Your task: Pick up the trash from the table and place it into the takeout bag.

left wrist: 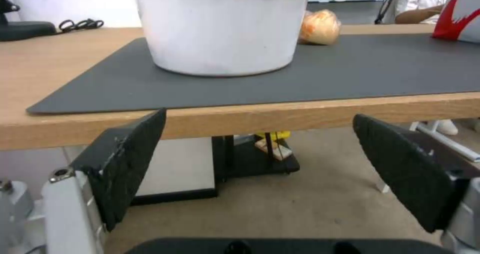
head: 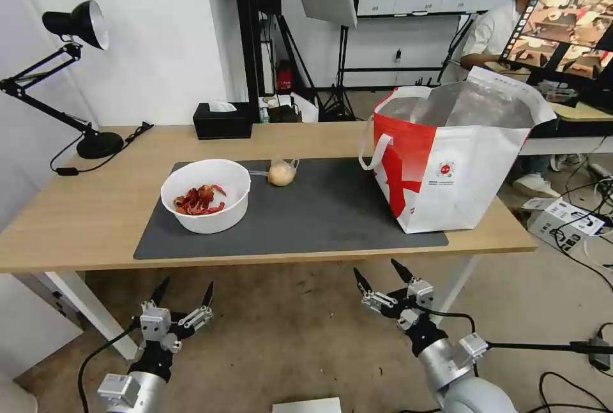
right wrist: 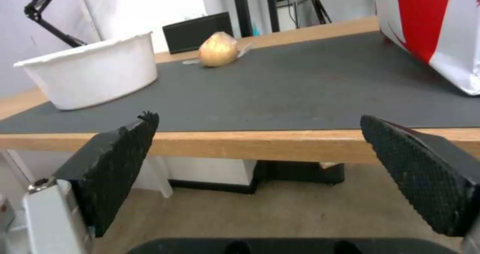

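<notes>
At the far left of the light-wood counter (head: 76,221) stands a black desk lamp (head: 76,75), its base near the back edge. Below the front edge, above the floor, the left pincer (head: 185,290) hangs with its two dark fingers spread wide apart and nothing between them. On the left part of the dark grey mat (head: 319,215) sits the white round bowl (head: 205,195), upright, with red crayfish shells (head: 198,200) lying in its bottom. Behind it, off the mat and near the back edge, is a black tissue box (head: 222,120). Just beside the bowl, toward the mat's rear edge, lies the small clear bag (head: 281,172) with a yellowish lump inside, apart from the bowl. The right pincer (head: 380,277) is likewise below the counter's front edge, fingers parted and holding nothing, pointing up toward the mat's middle. At the right end of the counter the takeout bag (head: 460,170) stands upright with its mouth open, silver lining showing, its base partly on the mat and a white strap handle (head: 377,148) hanging on the side facing the bowl.
</notes>
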Controlling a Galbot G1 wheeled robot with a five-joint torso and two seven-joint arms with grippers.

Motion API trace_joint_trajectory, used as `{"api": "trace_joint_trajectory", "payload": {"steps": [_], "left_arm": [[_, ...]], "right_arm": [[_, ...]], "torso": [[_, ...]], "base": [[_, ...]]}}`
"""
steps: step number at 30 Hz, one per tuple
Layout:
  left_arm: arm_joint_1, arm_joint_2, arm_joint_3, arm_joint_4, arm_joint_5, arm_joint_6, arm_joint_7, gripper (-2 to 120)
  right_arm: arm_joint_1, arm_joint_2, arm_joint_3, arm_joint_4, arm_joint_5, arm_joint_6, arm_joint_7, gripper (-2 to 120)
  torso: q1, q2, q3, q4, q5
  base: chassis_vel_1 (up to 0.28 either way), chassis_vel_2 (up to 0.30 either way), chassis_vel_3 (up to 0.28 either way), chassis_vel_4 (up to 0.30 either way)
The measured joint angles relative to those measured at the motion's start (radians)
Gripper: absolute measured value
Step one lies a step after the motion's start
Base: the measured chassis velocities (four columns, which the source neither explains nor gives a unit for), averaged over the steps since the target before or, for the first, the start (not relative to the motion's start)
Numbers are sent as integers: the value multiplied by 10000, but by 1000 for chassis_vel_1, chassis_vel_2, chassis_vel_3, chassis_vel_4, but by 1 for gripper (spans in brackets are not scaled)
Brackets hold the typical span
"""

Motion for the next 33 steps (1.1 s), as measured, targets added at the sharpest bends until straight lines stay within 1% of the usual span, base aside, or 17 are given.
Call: {"api": "trace_joint_trajectory", "payload": {"steps": [17, 21, 23, 24, 26, 27, 28, 31, 32, 33], "left_arm": [[-99, 25, 56, 100, -62, -1, 21, 100], [-123, 39, 57, 109, -68, -4, 24, 100], [-130, 64, 40, 110, -73, -5, 24, 100], [-130, 64, 40, 110, -73, -5, 24, 100], [-133, 95, 12, 100, -82, -6, 25, 100], [-134, 112, 1, 83, -88, -6, 25, 100], [-134, 112, 1, 83, -88, -6, 25, 100], [-131, 119, -19, 36, -91, -6, 24, 100], [-131, 119, -19, 36, -91, -6, 24, 100], [-127, 115, -24, 25, -90, -6, 24, 100]], "right_arm": [[241, -14, -243, -53, -173, -87, 208, 100], [595, -57, -407, -53, -184, -156, 240, 100], [1247, -194, -697, -7, -154, -339, 337, 100], [1247, -194, -697, -7, -154, -339, 337, 100], [2044, -362, -1075, 21, -61, -541, 440, 100], [2590, -466, -1345, 20, 76, -729, 504, 100], [2590, -466, -1345, 20, 76, -729, 504, 100], [4317, -609, -2201, -192, 464, -1163, 673, 100], [4317, -609, -2201, -192, 464, -1163, 673, 100], [4964, -602, -2558, -357, 587, -1278, 746, 100]], "torso": [[1, 0, 0, -1, 0], [0, -1, 0, -2, 1], [0, 0, 1, -2, 1], [0, 0, 1, -2, 1], [1, -1, 1, 2, 1], [1, -1, 3, 0, 1], [1, -1, 3, 0, 1], [1, -1, 2, 0, 0], [1, -1, 2, 0, 0], [1, -2, 3, 1, 1]], "base": [[0, 0, 0, 0], [0, 0, 0, 0], [0, 0, 0, 0], [0, 0, 0, 0], [0, 0, 0, 0], [0, 0, 0, 0], [0, 0, 0, 0], [0, 0, 0, 0], [0, 0, 0, 0], [0, 0, 0, 0]]}}
